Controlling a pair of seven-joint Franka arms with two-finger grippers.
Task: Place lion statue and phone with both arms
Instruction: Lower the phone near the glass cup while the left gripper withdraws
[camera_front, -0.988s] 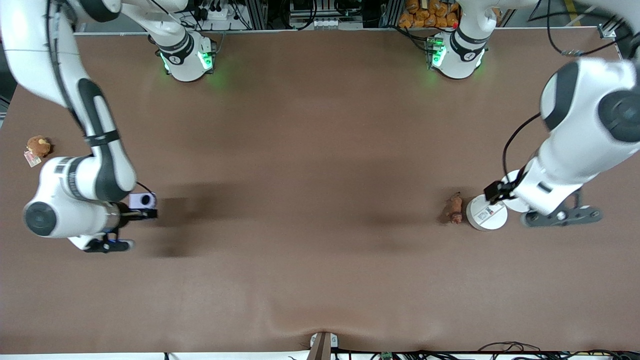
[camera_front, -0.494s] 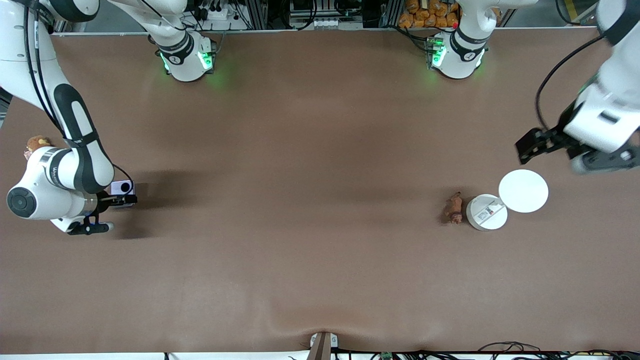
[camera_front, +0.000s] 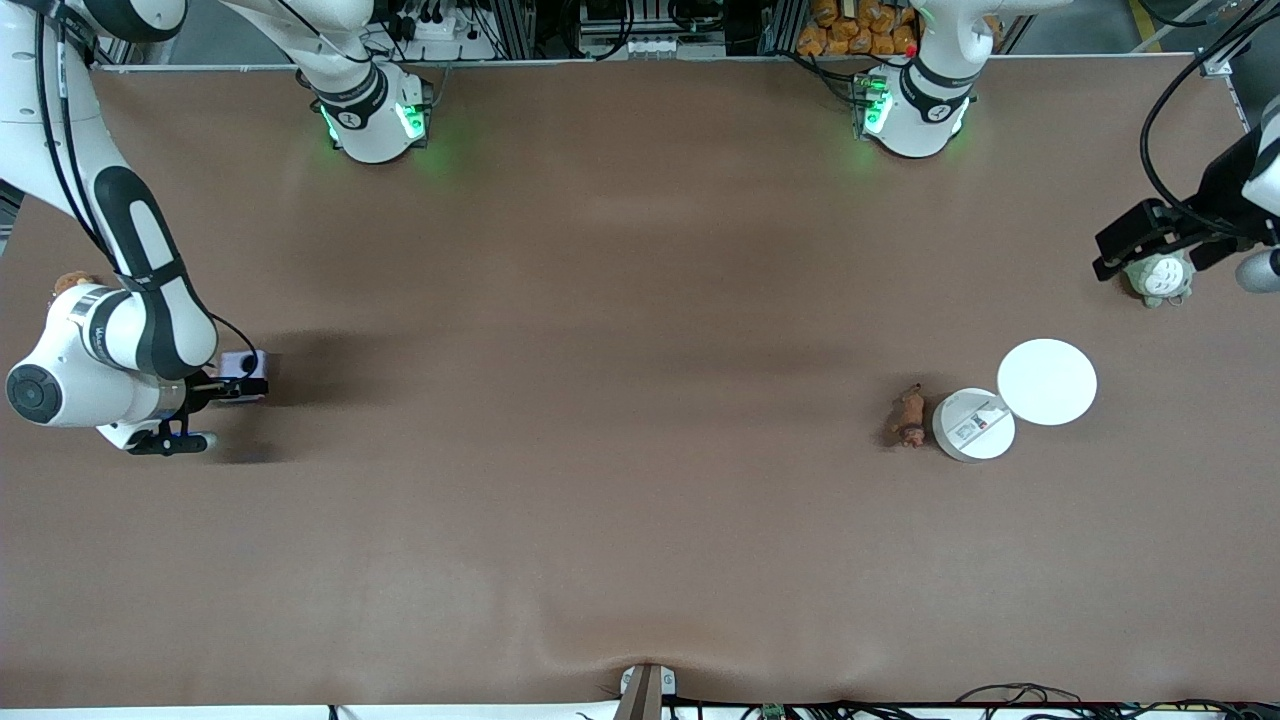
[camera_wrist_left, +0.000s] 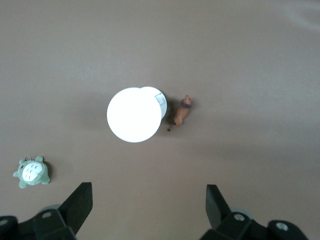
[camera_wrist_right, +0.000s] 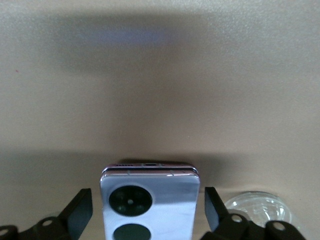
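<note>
The lion statue (camera_front: 908, 415) is a small reddish-brown figurine on the table, touching or nearly touching a white disc (camera_front: 973, 425). It also shows in the left wrist view (camera_wrist_left: 181, 112). My left gripper (camera_front: 1135, 245) is open and empty in the air at the left arm's end of the table, over the grey-green plush; in its wrist view it (camera_wrist_left: 147, 207) holds nothing. The pale-lilac phone (camera_front: 243, 362) is at the right arm's end. It sits between the fingers of my right gripper (camera_front: 240, 388), which is open, with a narrow gap on each side of the phone (camera_wrist_right: 147, 200).
A second white disc (camera_front: 1047, 382) overlaps the first. A grey-green plush (camera_front: 1160, 278) lies under the left gripper. An orange-brown plush (camera_front: 72, 283) is partly hidden by the right arm. A clear round object (camera_wrist_right: 255, 207) lies beside the right gripper.
The left arm has lifted off the discs and swung away to the left arm's end of the table. The right gripper has moved with the phone toward the right arm's end and lowered.
</note>
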